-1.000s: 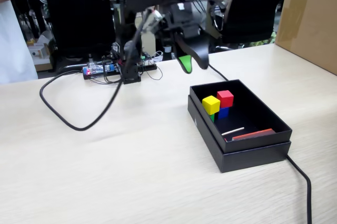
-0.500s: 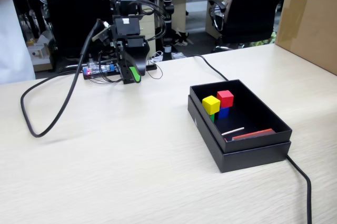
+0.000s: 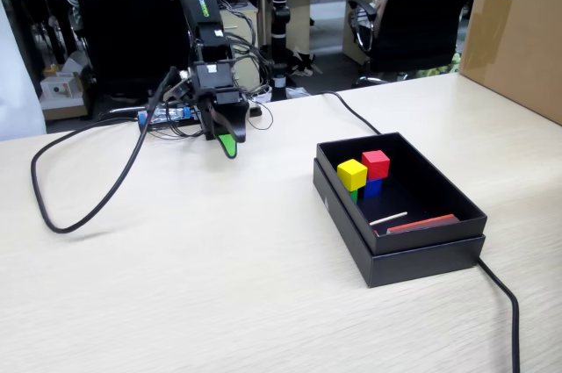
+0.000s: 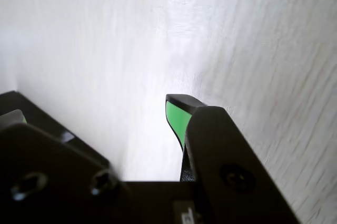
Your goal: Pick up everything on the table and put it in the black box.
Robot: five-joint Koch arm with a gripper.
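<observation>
The black box (image 3: 413,254) sits on the right of the table in the fixed view. Inside it a yellow cube (image 3: 351,173) and a red cube (image 3: 376,162) rest on top of a blue cube (image 3: 372,187) and a barely visible green cube (image 3: 354,197). A white stick (image 3: 388,218) and a red strip (image 3: 423,223) also lie in the box. My gripper (image 3: 225,133) hangs folded near the arm's base at the back left, well apart from the box. In the wrist view the gripper (image 4: 95,110) is open over bare table, nothing between its green-padded fingers (image 4: 176,118).
A thick black cable (image 3: 88,202) loops across the table's left side. Another cable (image 3: 507,307) runs from behind the box to the front right. A large brown carton (image 3: 518,31) stands at the far right. Chairs and desks are behind the table.
The arm swung from above the box to the back left and folded over its base. In the last half second the gripper dipped a little toward the table.
</observation>
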